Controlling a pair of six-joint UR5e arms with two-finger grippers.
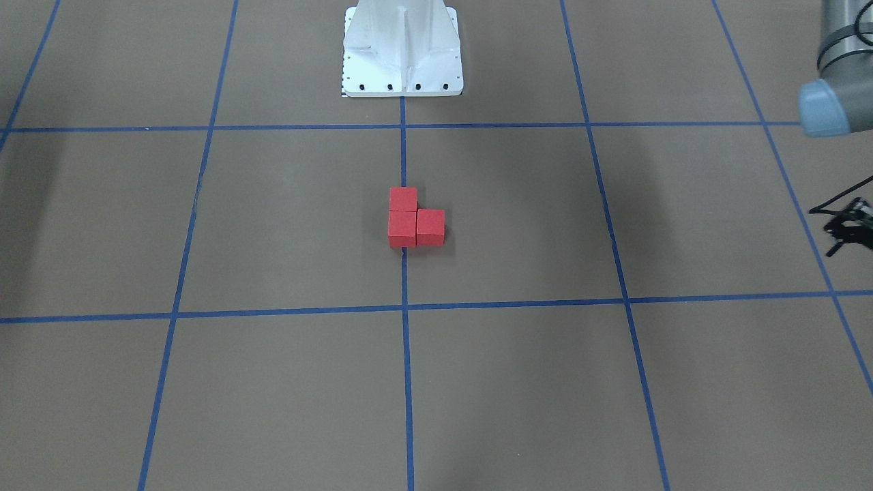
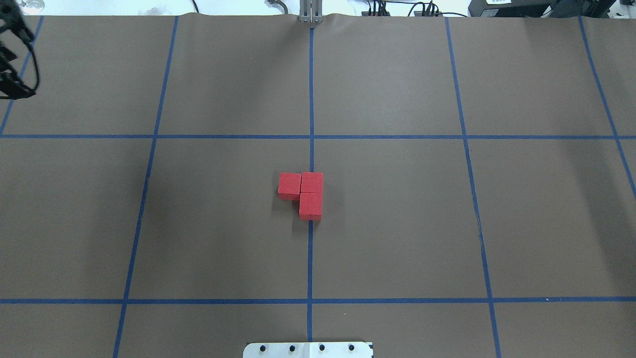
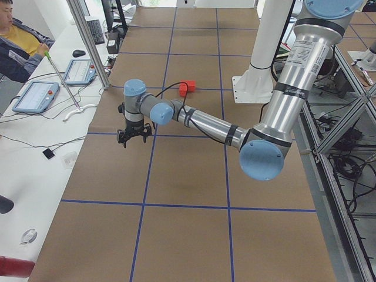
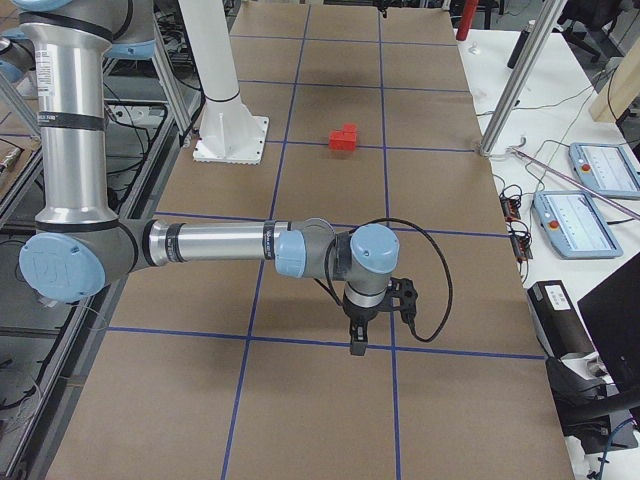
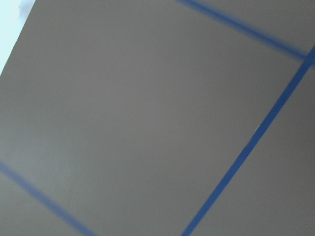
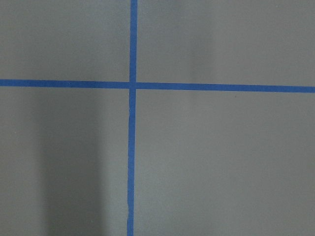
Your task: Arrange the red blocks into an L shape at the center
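Observation:
Three red blocks (image 2: 310,205) lie touching in an L shape on the center (image 2: 310,248), astride the middle blue tape line. In the front-facing view the red blocks (image 1: 402,228) show two in a row along the line and one beside it. My left gripper (image 2: 15,84) hangs over the table's far left corner, well away from them, and looks open and empty. It also shows as a left gripper (image 1: 842,228) at the front-facing view's right edge. My right gripper (image 4: 375,322) appears only in the exterior right view, far from the blocks; it is open and empty.
The white robot base (image 1: 402,48) stands behind the blocks. A seated person (image 3: 17,35) and tablets (image 3: 35,97) are at a side table along the edge opposite the base. The same tablets (image 4: 590,220) show again in the right view.

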